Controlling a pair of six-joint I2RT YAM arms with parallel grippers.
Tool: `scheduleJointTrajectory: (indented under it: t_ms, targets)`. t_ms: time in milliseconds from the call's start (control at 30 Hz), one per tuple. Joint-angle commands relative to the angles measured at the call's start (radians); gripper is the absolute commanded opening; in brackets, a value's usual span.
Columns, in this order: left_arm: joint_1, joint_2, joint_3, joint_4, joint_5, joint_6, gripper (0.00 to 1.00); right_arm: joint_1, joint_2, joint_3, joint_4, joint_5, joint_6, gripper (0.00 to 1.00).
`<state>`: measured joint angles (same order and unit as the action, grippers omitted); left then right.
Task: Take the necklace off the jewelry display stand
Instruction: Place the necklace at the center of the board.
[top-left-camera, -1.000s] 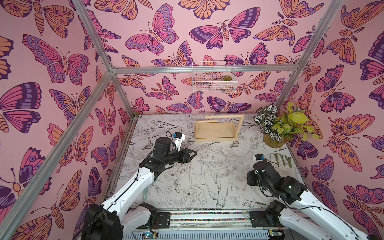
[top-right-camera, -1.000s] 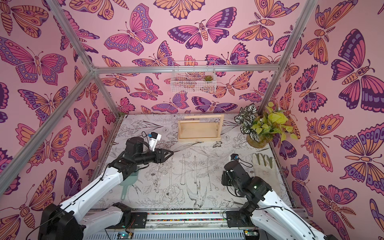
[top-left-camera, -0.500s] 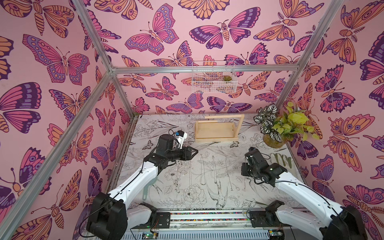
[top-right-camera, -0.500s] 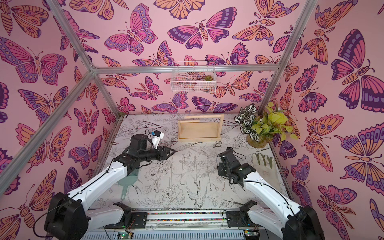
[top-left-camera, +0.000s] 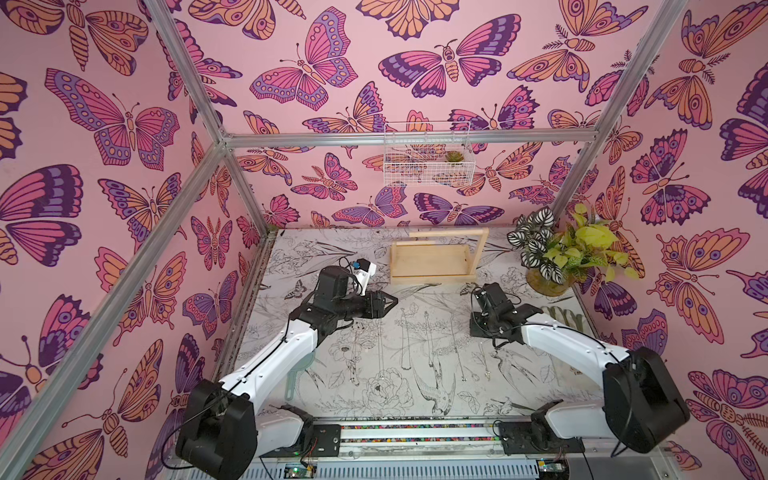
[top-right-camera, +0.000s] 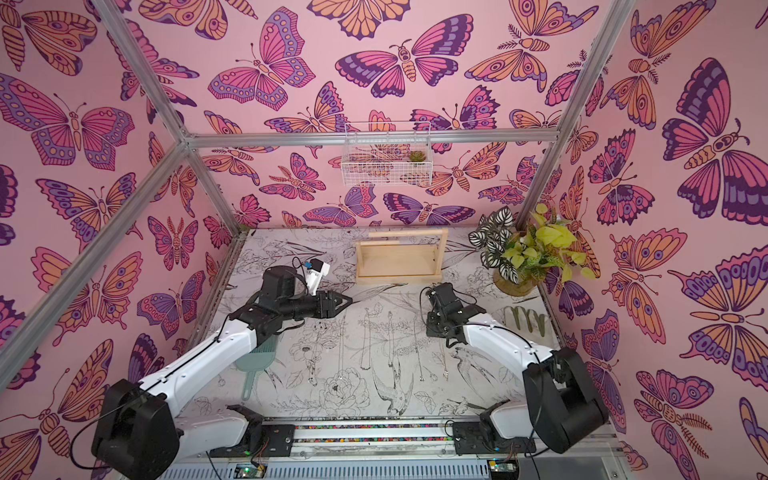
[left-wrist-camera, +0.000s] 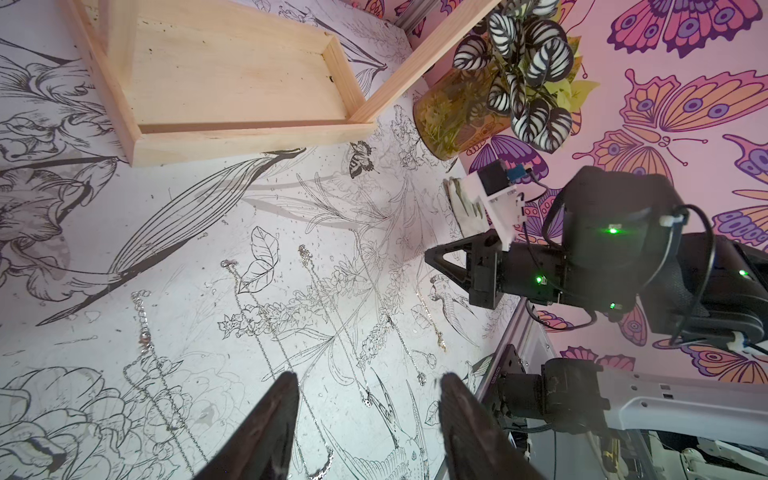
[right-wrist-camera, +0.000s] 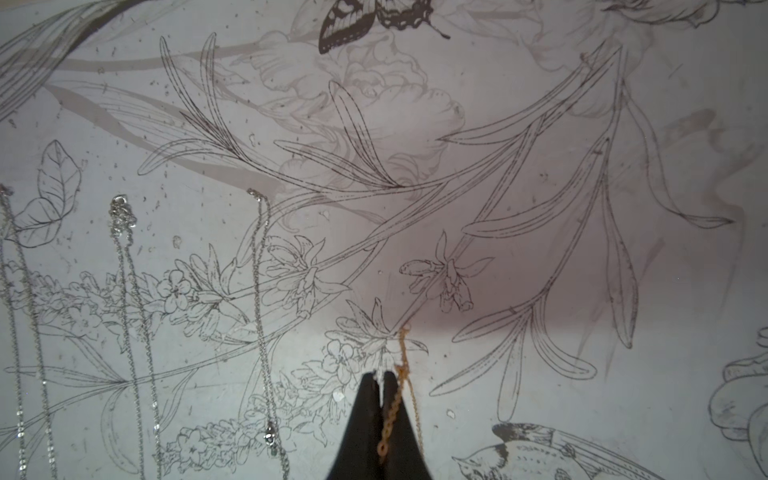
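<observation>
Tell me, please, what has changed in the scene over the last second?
The right gripper, shut, reached forward toward the jewelry display stand, holding a gold chain. The left gripper, open, edged slightly forward. The stand and the potted plant stayed put.

A white wire basket (top-left-camera: 415, 176) hangs on the butterfly-papered back wall, with a small succulent (top-left-camera: 454, 156) inside. On the flower-printed desk (top-left-camera: 415, 376), a leafy potted plant (top-left-camera: 569, 249) fills the far right corner. Pale gloves (top-right-camera: 525, 320) lie nearer, and a teal scoop (top-right-camera: 254, 359) lies left.
</observation>
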<state>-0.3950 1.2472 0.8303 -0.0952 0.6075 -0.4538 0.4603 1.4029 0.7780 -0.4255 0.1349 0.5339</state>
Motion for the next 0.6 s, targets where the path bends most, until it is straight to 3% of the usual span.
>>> scheduleJointTrajectory:
  t_ms: [0,367,467,567]
  targets:
    - [-0.005,-0.02,0.002,0.019,0.022,0.003,0.57,-0.008,0.051,0.03,0.02,-0.012,-0.015,0.06]
    - [-0.005,-0.058,-0.025,0.016,0.019,-0.009,0.57,-0.014,0.161,0.072,0.045,0.026,-0.032,0.13]
    - [-0.004,-0.061,-0.028,0.014,0.012,-0.007,0.58,-0.014,0.162,0.078,0.042,0.029,-0.04,0.25]
    - [-0.003,-0.072,-0.028,0.002,-0.012,0.0,0.58,-0.014,0.15,0.074,0.036,0.026,-0.046,0.45]
